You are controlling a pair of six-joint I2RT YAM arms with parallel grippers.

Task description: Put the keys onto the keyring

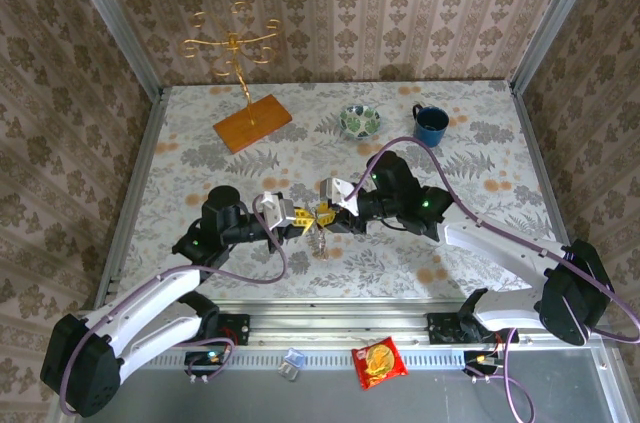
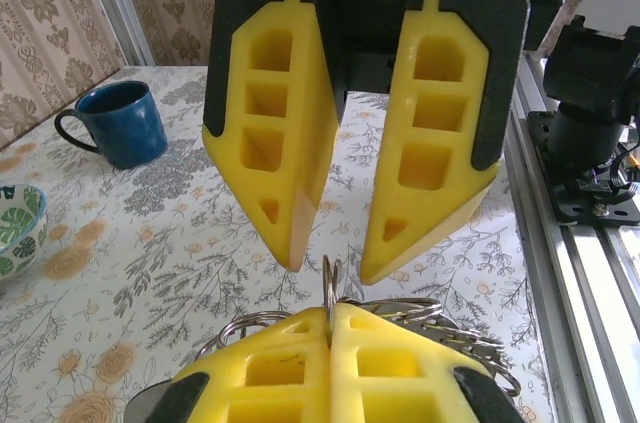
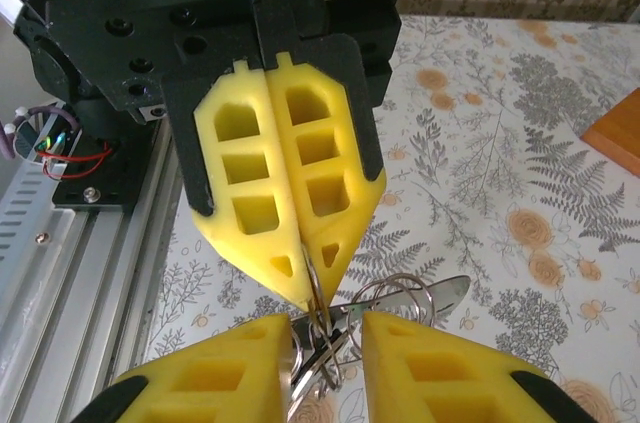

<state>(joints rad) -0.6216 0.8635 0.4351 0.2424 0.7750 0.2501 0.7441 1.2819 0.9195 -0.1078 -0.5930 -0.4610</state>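
My left fingers (image 2: 322, 338) clamped the keyring (image 2: 330, 278); my right fingers (image 1: 325, 211) stood open around the keyring. Threading step, I judged: next, grip the ring.

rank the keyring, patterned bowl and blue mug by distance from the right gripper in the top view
1. keyring, at the right gripper fingertips, table centre.
2. patterned bowl, toward the far edge.
3. blue mug, far edge, to the bowl's right.

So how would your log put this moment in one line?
left gripper: shut on keyring | right gripper: open, astride keyring | place: above table middle
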